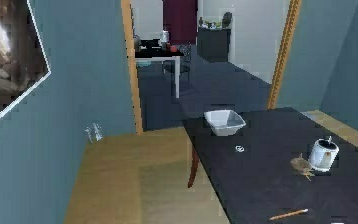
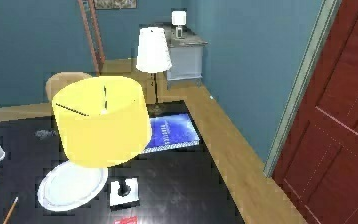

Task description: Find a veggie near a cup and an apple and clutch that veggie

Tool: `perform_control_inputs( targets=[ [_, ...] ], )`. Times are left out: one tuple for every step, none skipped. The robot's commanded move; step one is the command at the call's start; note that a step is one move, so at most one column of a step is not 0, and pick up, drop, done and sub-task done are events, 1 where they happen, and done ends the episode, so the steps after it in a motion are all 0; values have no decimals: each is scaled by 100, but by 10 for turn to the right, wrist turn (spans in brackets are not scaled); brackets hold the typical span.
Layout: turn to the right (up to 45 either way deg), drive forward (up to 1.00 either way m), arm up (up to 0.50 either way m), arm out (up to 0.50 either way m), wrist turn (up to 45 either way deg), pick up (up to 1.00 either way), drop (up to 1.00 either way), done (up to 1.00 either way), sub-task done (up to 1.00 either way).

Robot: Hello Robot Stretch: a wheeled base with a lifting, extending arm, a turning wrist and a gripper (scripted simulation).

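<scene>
The dark worktop [image 1: 272,165] fills the forward view's lower right. On it, toward its far edge, stands a white bowl [image 1: 225,122]. A white kettle-like vessel [image 1: 325,154] sits near the edge at the forward view's right, and a pencil [image 1: 288,214] lies close to the near edge. Just beside the worktop, at the forward view's left, is a pale wooden surface [image 1: 132,175]. Well beyond the worktop, through a wood-framed doorway, a white table [image 1: 159,60] carries small red and dark blobs [image 1: 147,47]. They are too small to tell whether one of them is the veggie, the cup or the apple.

In the arm side view a yellow lampshade [image 2: 97,120] rises over the worktop [image 2: 177,185]. A white plate [image 2: 72,187] and a small white box [image 2: 124,190] lie on the worktop near it, and a blue flat thing [image 2: 172,132] lies at the far edge. Past that edge stands a white lamp [image 2: 153,50], and well apart from the worktop, at the arm side view's right, is a dark red door [image 2: 332,150]. The gripper's state cannot be told.
</scene>
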Motion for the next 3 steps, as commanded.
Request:
perform_control_inputs(
  targets=[
    [-120, 0, 0, 0, 0, 0, 0, 0, 0],
    [0, 100, 0, 0, 0, 0, 0, 0, 0],
    [-30, 0, 0, 0, 0, 0, 0, 0, 0]
  ],
)
